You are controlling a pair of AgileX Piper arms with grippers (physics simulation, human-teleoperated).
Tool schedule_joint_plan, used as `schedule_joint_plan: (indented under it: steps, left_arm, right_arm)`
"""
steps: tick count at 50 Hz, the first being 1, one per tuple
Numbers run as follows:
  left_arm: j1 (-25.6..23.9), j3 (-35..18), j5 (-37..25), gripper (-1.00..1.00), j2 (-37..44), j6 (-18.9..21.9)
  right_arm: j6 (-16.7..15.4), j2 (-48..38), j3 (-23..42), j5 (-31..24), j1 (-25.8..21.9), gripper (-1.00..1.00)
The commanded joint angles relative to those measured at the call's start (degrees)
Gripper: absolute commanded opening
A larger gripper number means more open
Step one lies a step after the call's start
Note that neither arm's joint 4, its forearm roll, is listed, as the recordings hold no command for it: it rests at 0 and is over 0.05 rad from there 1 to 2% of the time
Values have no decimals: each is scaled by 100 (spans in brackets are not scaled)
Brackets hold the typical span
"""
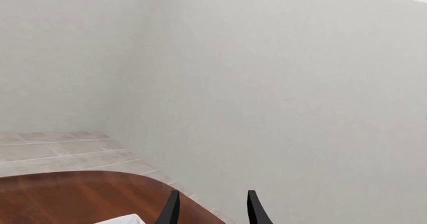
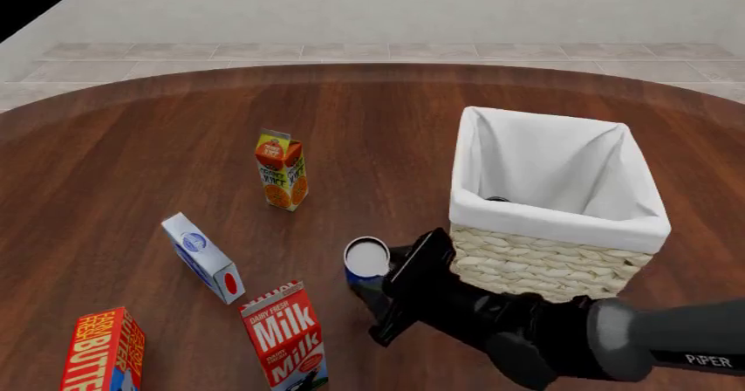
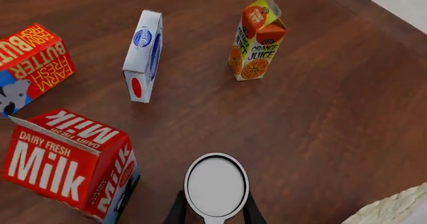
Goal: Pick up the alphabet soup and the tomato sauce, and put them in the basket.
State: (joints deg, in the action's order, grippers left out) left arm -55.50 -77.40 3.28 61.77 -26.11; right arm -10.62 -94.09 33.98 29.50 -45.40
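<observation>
The right gripper (image 3: 213, 211) is low over the table (image 2: 140, 147), with one dark finger (image 3: 177, 211) on each side of the soup can (image 3: 215, 186). Both fingers lie against the can's wall, so the gripper looks closed on the soup. In the front view the can (image 2: 365, 258) stands upright with its pale top up, and the black right arm (image 2: 512, 321) comes in from about 4 o'clock and covers the lower part of it.

From the soup, the basket (image 2: 547, 260) is just beside it at 3 o'clock. Its white cloth lining is folded over the rim. Inside, near the front wall, a small dark rounded shape (image 2: 497, 200) shows above the cloth; I cannot tell if this is the tomato sauce.

The milk carton (image 2: 284, 334) stands near the soup at about 7 o'clock, its red face saying Milk. The blue and white box (image 2: 202, 257) is tilted at 9 o'clock, a little further. The orange juice carton (image 2: 281, 170) stands upright at 11 o'clock, well apart from the can. The butter box (image 2: 103, 353) is at the table's near left edge, the furthest from the gripper.

The left gripper (image 1: 212, 211) shows only in its own wrist view. Its two finger tips stand apart with nothing between them, and they point toward the grey wall (image 1: 280, 94) past the table edge.
</observation>
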Motion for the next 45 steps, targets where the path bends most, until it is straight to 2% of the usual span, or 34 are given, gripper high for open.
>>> schedule_joint_plan:
  steps: [1,26,45]
  left_arm:
    - [-36,-5,6,100,6,-5]
    - [-73,-37,5,100,-28,2]
    - [-76,-17,38,100,-88,-33]
  right_arm:
    - [-46,767,-121,-279,44,-100]
    - [-353,2148,-113,-1079,-102,-100]
    - [-518,3027,-44,-1452,-112,-100]
